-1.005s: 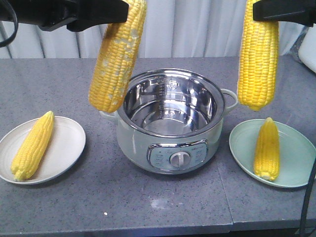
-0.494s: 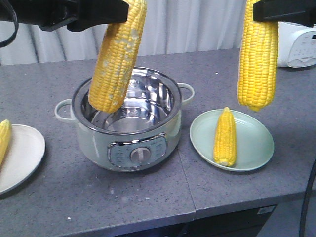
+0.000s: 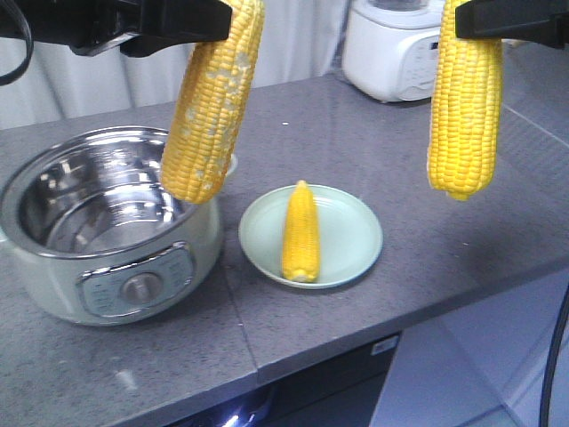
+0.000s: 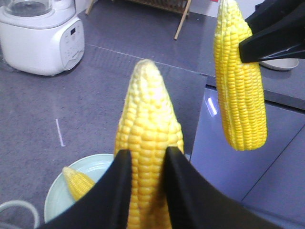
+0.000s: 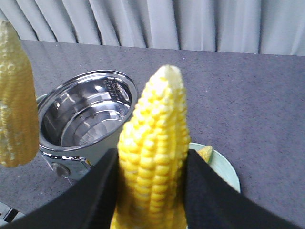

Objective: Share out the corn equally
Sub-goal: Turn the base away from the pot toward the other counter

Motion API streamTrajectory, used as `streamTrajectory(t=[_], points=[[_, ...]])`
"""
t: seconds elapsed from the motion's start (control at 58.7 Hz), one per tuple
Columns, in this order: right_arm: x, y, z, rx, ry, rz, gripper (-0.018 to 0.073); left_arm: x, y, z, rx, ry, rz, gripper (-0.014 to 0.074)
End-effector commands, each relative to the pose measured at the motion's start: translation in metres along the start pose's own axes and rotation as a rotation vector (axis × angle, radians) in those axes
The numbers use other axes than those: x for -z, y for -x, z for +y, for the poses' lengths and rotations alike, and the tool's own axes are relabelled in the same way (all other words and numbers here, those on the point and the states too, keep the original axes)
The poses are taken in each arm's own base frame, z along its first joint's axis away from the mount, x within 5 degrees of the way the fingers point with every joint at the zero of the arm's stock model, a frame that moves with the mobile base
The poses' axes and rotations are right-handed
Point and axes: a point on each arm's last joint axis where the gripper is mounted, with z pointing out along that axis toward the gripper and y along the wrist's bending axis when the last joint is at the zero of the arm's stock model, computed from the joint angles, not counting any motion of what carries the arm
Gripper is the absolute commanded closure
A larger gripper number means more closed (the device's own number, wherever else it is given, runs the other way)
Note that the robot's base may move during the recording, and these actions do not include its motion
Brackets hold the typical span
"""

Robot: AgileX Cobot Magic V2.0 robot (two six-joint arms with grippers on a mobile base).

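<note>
Up front alone, plated corn (image 3: 300, 233) whole

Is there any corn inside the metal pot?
No, the pot shows only bare steel inside; one cob lies on the green plate.

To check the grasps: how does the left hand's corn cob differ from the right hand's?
The left cob, in the left hand, hangs tilted; the right cob, in the right hand, hangs almost upright. The left cob has pale, whitish patches; the right cob is evenly bright yellow. Both are gripped at the upper end, in the air.
</note>
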Motion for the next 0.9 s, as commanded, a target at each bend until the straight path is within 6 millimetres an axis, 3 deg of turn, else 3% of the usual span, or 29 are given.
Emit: streamTrajectory(t=[0.0,0.886], points=[[0.0154,0.0154,0.0141,0.03,-0.003,-0.106,0.0564,0.0194,0.017,-0.0104,0.004,-0.005,-0.123,0.0603],[0.0154,0.0154,0.0141,0.03,-0.003,-0.106,0.0564,0.0194,0.017,-0.0104,0.004,-0.005,-0.123,0.0602]])
